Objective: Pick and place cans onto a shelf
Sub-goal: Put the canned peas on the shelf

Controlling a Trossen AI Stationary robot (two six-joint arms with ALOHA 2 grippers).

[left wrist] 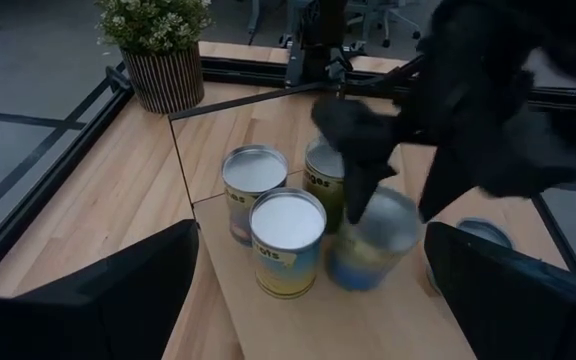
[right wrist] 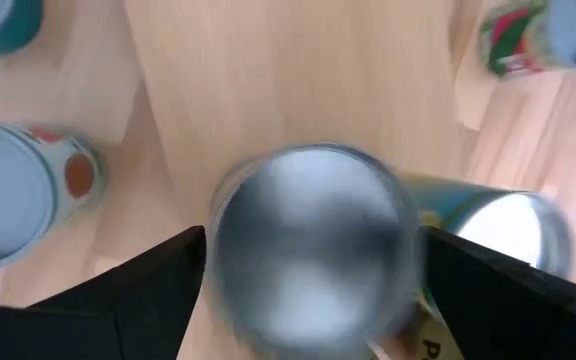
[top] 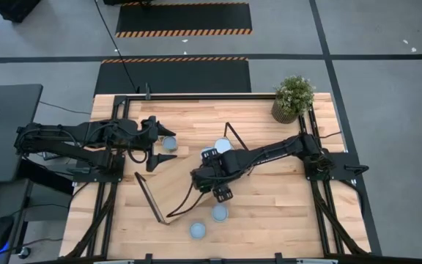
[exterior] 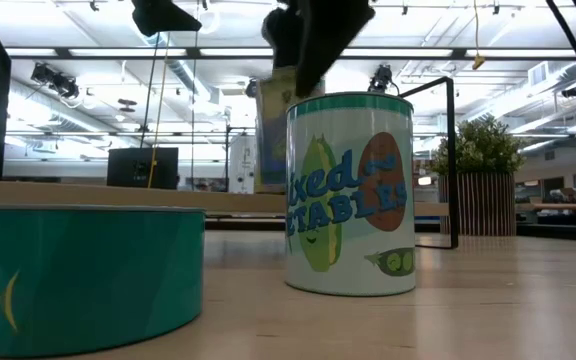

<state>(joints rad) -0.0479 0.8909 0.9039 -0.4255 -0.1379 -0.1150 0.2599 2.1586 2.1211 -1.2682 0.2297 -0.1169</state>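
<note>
Slatted wooden tabletop (top: 269, 209), grey floor round it, bright ceiling strips in the room beyond. Potted plant (top: 294, 97) at the far right corner.

- Shelf (left wrist: 268, 320): light-wood board with thin black wire frames, lying slantwise at mid-table between the two arms.
- Can under work (left wrist: 373, 242): silvery top, bluish side, smeared in both wrist views. It stands on the shelf board at the right of the group there.
- Right gripper (right wrist: 313, 240): directly over that can, looking down on its lid. Its fingers (right wrist: 118, 300) are spread to either side of the can, jaws open and not clamped on its wall.
- On the same board, close together: front can (left wrist: 288, 242) with a white top and yellow-blue label, rear can (left wrist: 254, 182) just behind it, and an olive-labelled can (left wrist: 326, 172) just beside the can under work.
- Off the board: a single can (top: 168, 144) between the left arm's fingers as seen from above. A tall vegetable can (exterior: 350, 195) and a flat teal can (exterior: 78, 275) stand on the tabletop near its front edge, apart from each other. The low view looks past them both. One more can top (left wrist: 480, 232) shows partly behind the right arm; I cannot tell what it rests on.
- Left gripper (top: 158, 143): at the left of the table, facing the shelf, fingers wide apart, holding nothing, waiting.
- Right arm reaches in from the right edge across mid-table.
</note>
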